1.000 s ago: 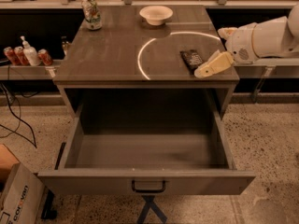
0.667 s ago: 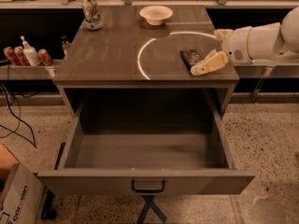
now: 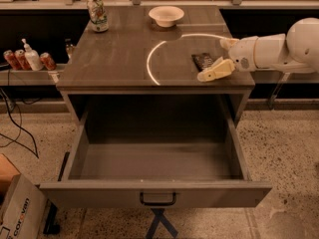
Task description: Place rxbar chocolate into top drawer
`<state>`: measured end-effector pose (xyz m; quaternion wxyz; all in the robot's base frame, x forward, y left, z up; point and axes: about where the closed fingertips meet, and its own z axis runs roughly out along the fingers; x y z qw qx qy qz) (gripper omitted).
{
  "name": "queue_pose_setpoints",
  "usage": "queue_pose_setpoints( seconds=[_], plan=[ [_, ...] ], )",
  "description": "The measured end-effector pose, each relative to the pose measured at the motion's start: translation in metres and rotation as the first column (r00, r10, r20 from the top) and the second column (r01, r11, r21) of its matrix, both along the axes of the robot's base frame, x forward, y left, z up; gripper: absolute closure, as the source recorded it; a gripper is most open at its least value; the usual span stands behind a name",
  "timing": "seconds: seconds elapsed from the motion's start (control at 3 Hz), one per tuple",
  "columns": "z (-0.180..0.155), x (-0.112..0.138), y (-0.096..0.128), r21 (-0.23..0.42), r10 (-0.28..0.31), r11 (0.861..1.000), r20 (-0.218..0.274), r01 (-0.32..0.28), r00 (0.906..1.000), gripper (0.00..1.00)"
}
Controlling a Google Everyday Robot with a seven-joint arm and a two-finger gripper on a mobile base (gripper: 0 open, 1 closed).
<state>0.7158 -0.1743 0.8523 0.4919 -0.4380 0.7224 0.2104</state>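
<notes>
Gripper [image 3: 212,59] sits low over the right side of the tabletop [image 3: 114,59], its jaws spread wide with nothing in its hold. Rxbar chocolate [image 3: 202,61] lies flat on the surface just left of the gripper, at the mouth of the jaws; contact cannot be confirmed. Top drawer [image 3: 99,195] stands pulled out below and left of it. Bowl [image 3: 166,15] and can [image 3: 97,14] sit well beyond, to its left.
</notes>
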Motion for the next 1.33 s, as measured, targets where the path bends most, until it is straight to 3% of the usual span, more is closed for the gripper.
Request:
queue_pose_setpoints(
  seconds=[0.33, 1.0, 1.33],
  plan=[
    [-0.014, 0.003, 0.007, 0.026, 0.014, 1.000, -0.031, -0.013, 0.9994, 0.00],
    [-0.030, 0.003, 0.012, 0.063, 0.023, 0.998, -0.069, -0.019, 0.9974, 0.41],
    [-0.026, -0.002, 0.011, 0.062, 0.022, 0.998, -0.059, -0.018, 0.9980, 0.66]
  ],
)
